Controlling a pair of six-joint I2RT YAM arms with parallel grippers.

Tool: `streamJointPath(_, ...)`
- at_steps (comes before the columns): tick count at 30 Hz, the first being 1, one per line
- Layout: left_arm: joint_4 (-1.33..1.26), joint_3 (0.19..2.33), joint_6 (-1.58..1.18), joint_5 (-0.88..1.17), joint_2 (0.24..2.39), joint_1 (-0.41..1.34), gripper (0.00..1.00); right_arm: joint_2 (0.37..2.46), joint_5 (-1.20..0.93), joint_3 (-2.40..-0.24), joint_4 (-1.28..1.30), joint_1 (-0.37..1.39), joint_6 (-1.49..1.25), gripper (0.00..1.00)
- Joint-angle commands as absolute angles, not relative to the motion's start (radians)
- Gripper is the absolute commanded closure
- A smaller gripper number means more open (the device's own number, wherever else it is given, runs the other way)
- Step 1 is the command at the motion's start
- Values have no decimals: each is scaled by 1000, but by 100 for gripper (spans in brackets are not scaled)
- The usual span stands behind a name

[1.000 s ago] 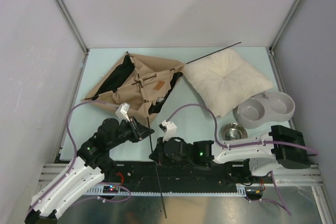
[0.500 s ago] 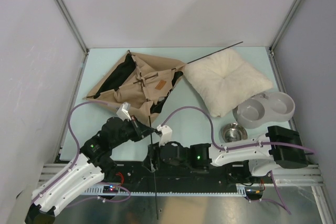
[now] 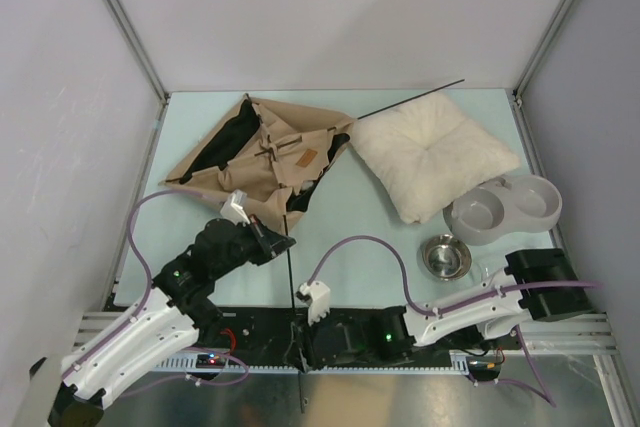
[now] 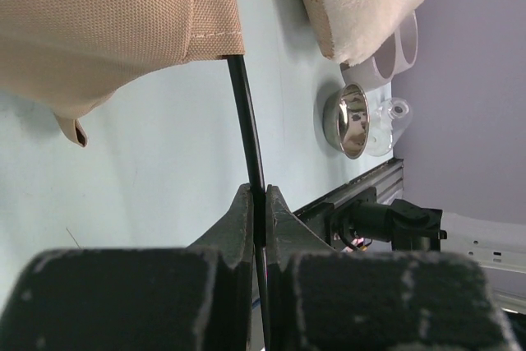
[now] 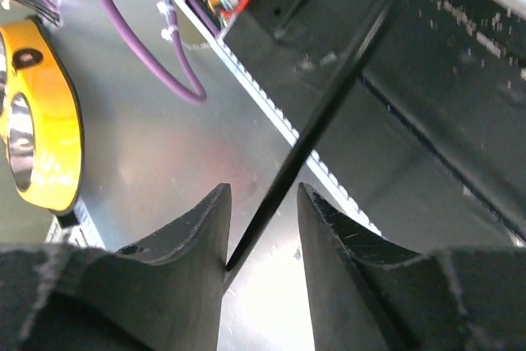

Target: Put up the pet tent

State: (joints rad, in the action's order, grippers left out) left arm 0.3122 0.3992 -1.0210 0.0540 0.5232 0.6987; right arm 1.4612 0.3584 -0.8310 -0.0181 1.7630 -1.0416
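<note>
Lying on the desk, pet tent: we see the tan pet tent (image 3: 265, 157) collapsed flat in the upper left of the overhead frame, on the pale desk (image 3: 370, 217). Dark lining shows at its folds and a small brown label sits near its middle.
Black pole: a thin black pole (image 3: 288, 267) runs from the tent's lower edge straight toward the bottom of the frame, past the arm bases. In the left wrist view the black pole (image 4: 245, 104) comes out from under the tan fabric.
Second pole: a second pole (image 3: 410, 97) sticks out from the tent's upper right corner and passes behind the pillow.
Left claw: the left claw (image 3: 283, 243) is pinched tight on the black pole, just below the tent's edge.
Right claw: the right claw (image 3: 297, 347) is at the bottom centre, over the metal rail. In its wrist view we find the right claw (image 5: 263, 195) parted, with the black pole (image 5: 345, 88) passing through the gap, unclamped.
Pillow: a fluffy cream pillow (image 3: 435, 152) lies at the upper right of the desk.
Bowls: a grey double bowl (image 3: 503, 207) sits at the right, with a steel bowl (image 3: 446, 255) just below it.
</note>
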Motion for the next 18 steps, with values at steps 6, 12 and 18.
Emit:
streamJointPath(6,232,475,-992,4,536,708,100,1358,490,-742,-5,1863,-1135,56)
streamJointPath(12,232,471,-995,-27,539,708,100,1277,517,-647,-74,1878,-1142,48)
streamJointPath(18,229,475,-1003,-27,550,711,100,1286,461,-629,-130,1865,-1097,84)
